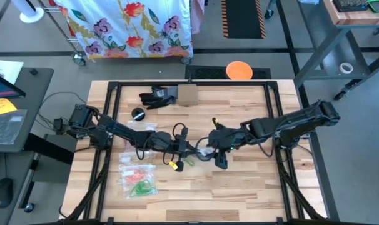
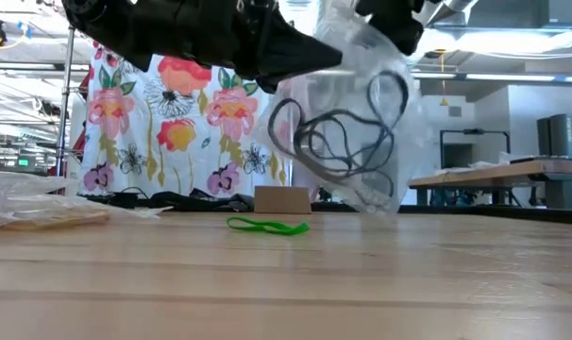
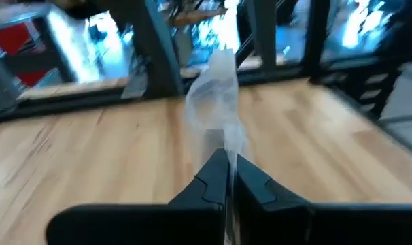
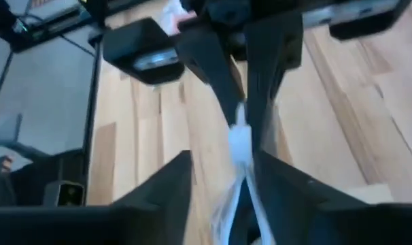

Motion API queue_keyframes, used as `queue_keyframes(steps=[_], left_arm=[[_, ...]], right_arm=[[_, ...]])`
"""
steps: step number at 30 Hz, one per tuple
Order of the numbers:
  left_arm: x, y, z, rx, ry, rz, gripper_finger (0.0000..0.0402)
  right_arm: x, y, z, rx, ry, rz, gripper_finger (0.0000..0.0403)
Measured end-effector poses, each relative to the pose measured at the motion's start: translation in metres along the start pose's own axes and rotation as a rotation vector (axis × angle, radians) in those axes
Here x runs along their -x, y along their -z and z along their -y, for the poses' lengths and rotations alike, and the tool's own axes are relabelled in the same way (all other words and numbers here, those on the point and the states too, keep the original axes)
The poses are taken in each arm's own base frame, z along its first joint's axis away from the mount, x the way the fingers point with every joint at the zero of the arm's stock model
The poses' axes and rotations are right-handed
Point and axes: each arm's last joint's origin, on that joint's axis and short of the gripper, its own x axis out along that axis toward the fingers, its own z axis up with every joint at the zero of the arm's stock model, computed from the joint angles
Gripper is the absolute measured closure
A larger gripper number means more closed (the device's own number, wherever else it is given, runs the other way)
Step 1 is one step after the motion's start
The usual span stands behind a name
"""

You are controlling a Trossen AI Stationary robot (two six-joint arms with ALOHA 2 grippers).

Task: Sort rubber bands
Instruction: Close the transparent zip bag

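Rubber bands (image 2: 347,142), dark ones, hang in my clear bag (image 2: 376,66) mid-frame above the desk (image 2: 286,283); left pincer (image 3: 226,178) clamps the bag, right pincer (image 4: 219,180) stands parted around it

Bright, even light; wrist views seemingly motion-blurred.

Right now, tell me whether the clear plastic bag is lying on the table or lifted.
Lifted: clear plastic bag hangs above the wooden table, dark bands inside.

Both arms mid-table: left gripper (image 3: 226,178) jaws clamped, right gripper (image 4: 223,180) jaws apart.
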Motion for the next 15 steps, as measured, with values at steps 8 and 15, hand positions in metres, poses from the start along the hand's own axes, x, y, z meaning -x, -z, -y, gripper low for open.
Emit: queue_keyframes(steps=[8,15], left_arm=[[0.027,-0.024,-0.003,-0.005,-0.066,-0.103,0.0401],[0.047,-0.051,0.021,-0.023,-0.046,-0.012,0.0401]], right_arm=[[0.024,0.019,0.01,0.042,0.102,-0.164,0.0158],[-0.004,0.058,0.007,0.051,0.145,-0.162,0.0171]])
